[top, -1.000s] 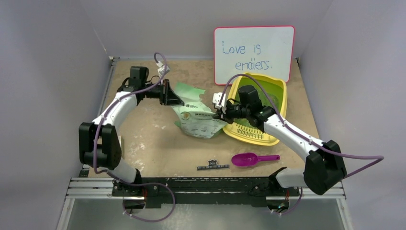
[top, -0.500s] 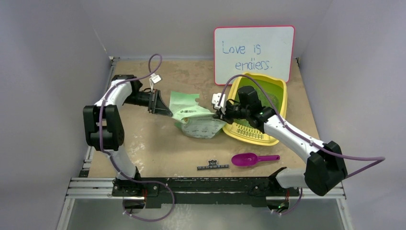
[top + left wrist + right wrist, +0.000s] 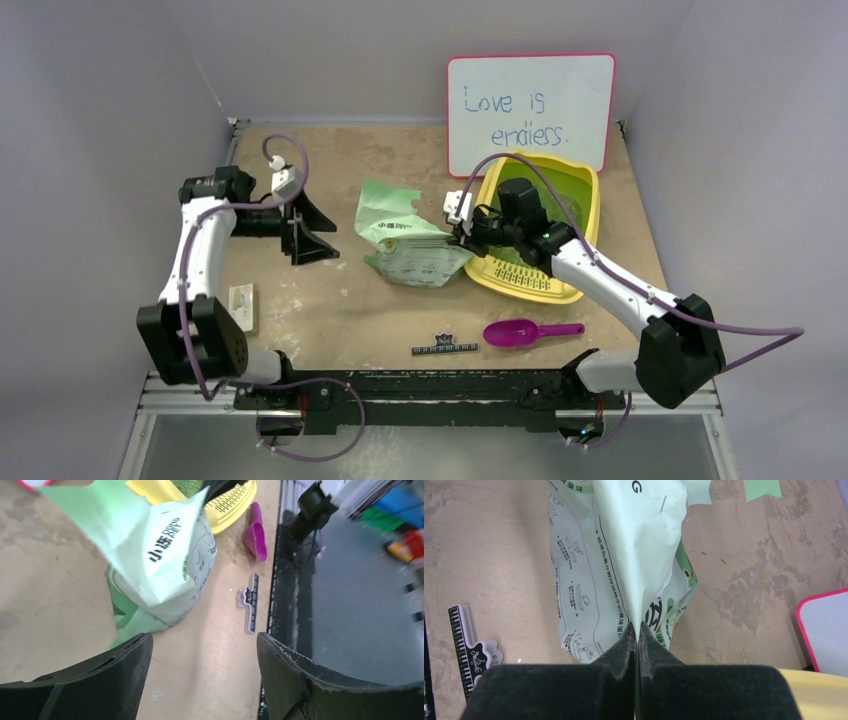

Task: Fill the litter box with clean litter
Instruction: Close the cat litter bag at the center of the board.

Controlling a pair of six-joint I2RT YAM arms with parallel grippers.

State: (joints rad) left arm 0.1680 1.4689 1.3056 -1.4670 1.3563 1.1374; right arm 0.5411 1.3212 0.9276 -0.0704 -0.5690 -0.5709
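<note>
The right hand (image 3: pixel 635 630) is pressed shut on a fold of the pale green bag (image 3: pixel 624 550), which is propped on the bench (image 3: pixel 340 300) just beside the litter box (image 3: pixel 522 280). The left hand (image 3: pixel 322 232) is spread wide with nothing between its fingers, well to the left of the bag. Clean litter (image 3: pixel 568 192) is seen as a green mass inside the yellow box, probably over its far half, part being hidden by the right arm. A magenta scoop (image 3: pixel 520 332) is laid near the bench's front edge.
</note>
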